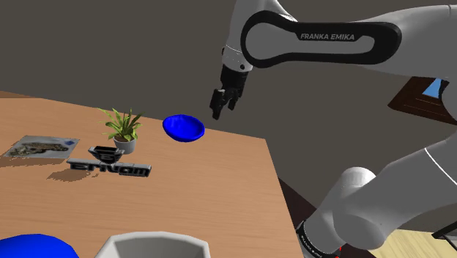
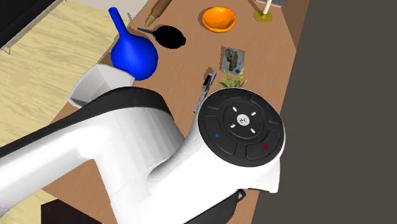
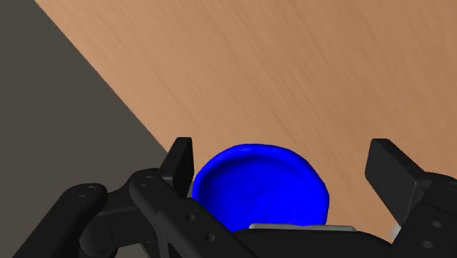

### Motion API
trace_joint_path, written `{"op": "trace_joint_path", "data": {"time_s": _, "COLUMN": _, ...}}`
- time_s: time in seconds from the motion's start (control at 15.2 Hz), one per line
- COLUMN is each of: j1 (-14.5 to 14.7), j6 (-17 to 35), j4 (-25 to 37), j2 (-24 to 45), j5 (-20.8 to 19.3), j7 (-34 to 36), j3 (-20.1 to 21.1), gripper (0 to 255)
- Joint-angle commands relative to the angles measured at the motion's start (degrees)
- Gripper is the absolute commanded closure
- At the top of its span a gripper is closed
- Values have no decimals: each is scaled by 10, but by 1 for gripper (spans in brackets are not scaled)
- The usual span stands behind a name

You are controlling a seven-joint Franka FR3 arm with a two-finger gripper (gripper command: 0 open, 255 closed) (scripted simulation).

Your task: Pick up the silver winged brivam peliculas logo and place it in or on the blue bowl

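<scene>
Hand [image 1: 221,108] empty, fingers [image 3: 181,163] standing apart with nothing clasped; in the wrist view the blue bowl [image 3: 256,187] shows between them, below and untouched. In the shoulder view the hand hangs in the air at upper middle, just right of the bowl near the desk's [image 1: 205,194] far edge. Logo [image 1: 110,166] sits at left-middle of the shoulder view, just in front of a potted plant [image 1: 123,130] and well apart from the hand: dark lettering under a winged badge, apparently upright and thin (edge-on in the second exterior view). Judged step: reach for the logo, not yet begun. To do it well: come down from above, turn the fingers across the thin face rather than along the long lettering, clear the plant leaves, and close low enough not to tip the piece. A flat photo [image 1: 40,146] lies left of the logo. Desk is plain brown wood grain. In the second exterior view it also carries a blue vase [image 2: 133,56], a black pan [image 2: 168,36] and an orange bowl [image 2: 219,18]. Dark grey wall [image 1: 146,51] behind; pale plank floor [image 2: 44,63].
</scene>
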Motion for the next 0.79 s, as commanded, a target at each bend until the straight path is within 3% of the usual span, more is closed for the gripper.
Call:
{"op": "trace_joint_path", "data": {"time_s": 0.0, "j1": 12, "j6": 13, "j4": 23, "j2": 35, "j5": 3, "j7": -6, "j3": 12, "gripper": 0}}
{"op": "trace_joint_path", "data": {"time_s": 0.73, "j1": 68, "j6": 49, "j4": 162, "j2": 209, "j5": -6, "j7": -45, "j3": 69, "gripper": 0}}
